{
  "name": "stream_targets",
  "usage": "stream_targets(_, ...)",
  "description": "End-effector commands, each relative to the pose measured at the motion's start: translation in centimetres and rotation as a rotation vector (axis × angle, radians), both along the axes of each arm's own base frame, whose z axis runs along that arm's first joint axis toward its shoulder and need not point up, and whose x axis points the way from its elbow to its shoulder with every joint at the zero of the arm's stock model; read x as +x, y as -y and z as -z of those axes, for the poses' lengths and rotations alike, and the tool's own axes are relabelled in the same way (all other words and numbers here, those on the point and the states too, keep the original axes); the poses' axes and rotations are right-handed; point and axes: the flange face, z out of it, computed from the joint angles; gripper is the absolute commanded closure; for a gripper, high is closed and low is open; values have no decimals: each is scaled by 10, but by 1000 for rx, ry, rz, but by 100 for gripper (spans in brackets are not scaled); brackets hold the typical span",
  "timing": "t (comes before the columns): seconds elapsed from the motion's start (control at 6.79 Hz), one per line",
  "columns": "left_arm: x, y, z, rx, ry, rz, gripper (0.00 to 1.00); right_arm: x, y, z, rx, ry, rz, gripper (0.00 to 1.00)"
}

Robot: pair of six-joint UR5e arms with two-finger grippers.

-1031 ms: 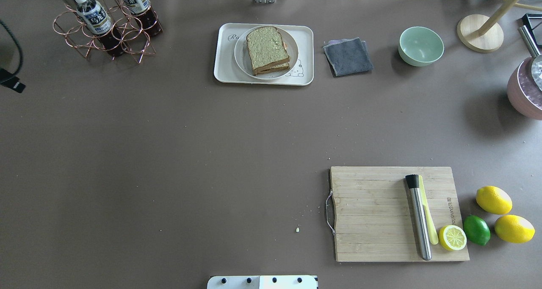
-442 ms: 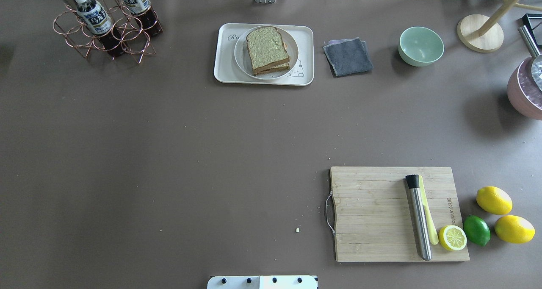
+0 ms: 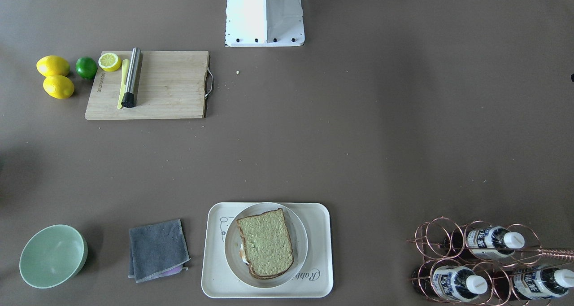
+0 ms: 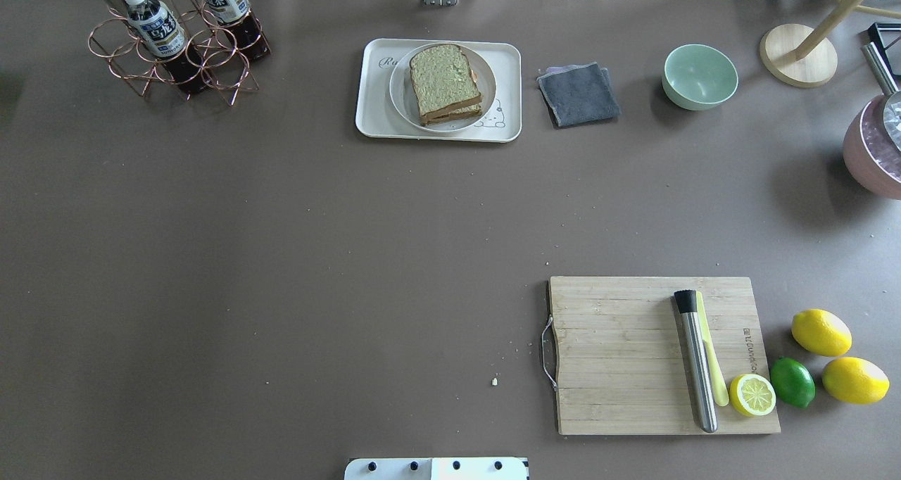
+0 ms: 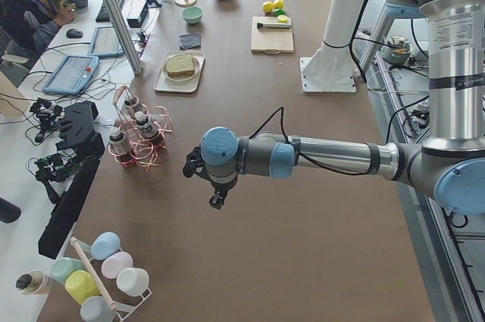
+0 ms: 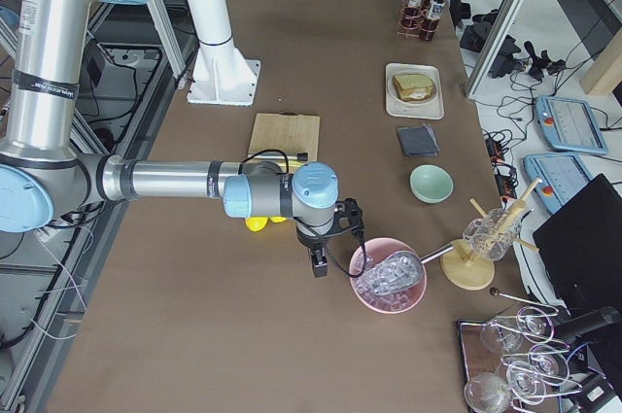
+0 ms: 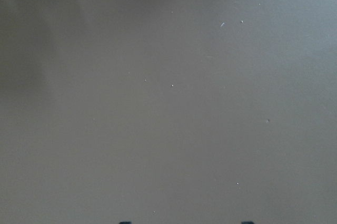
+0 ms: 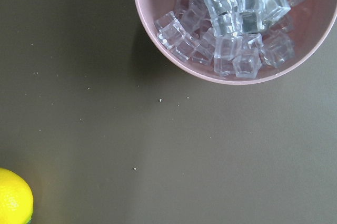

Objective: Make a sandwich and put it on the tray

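The sandwich (image 4: 445,82), two greenish-tan slices with a dark crust and a bit of egg at one edge, lies on a small round white plate (image 4: 402,105) on the cream tray (image 4: 369,117) at the table's far side. It also shows in the front view (image 3: 265,243) on the tray (image 3: 211,274). My left gripper (image 5: 217,202) hangs over bare table beyond the bottle rack; only two dark fingertips far apart show at the left wrist view's bottom edge. My right gripper (image 6: 317,267) hangs beside the pink ice bowl (image 6: 389,282); I cannot tell its state.
A copper rack with bottles (image 4: 176,36) stands far left. A grey cloth (image 4: 578,94) and a green bowl (image 4: 700,77) lie right of the tray. A wooden cutting board (image 4: 619,357) holds a steel muddler and a half lemon, with lemons (image 4: 821,332) and a lime beside it.
The dark end of my left arm at the overhead view's left edge has moved out of that view. The sandwich, plate and tray have not moved.
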Motion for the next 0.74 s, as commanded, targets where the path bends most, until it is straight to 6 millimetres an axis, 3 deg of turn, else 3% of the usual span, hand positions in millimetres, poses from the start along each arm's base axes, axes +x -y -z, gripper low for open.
stream_targets(0.0, -3, -3, -4, -19, 8, 9, 6, 4, -5, -1, -12, -4, 0, 0)
stream_targets(0.29, -15, -1, -12, -12, 168, 26, 3, 2, -10, -9, -19, -15, 20, 0)
stream_targets(0.59, -15, -3, -15, -19, 174, 27, 3, 2, -6, -6, -11, -17, 21, 0)
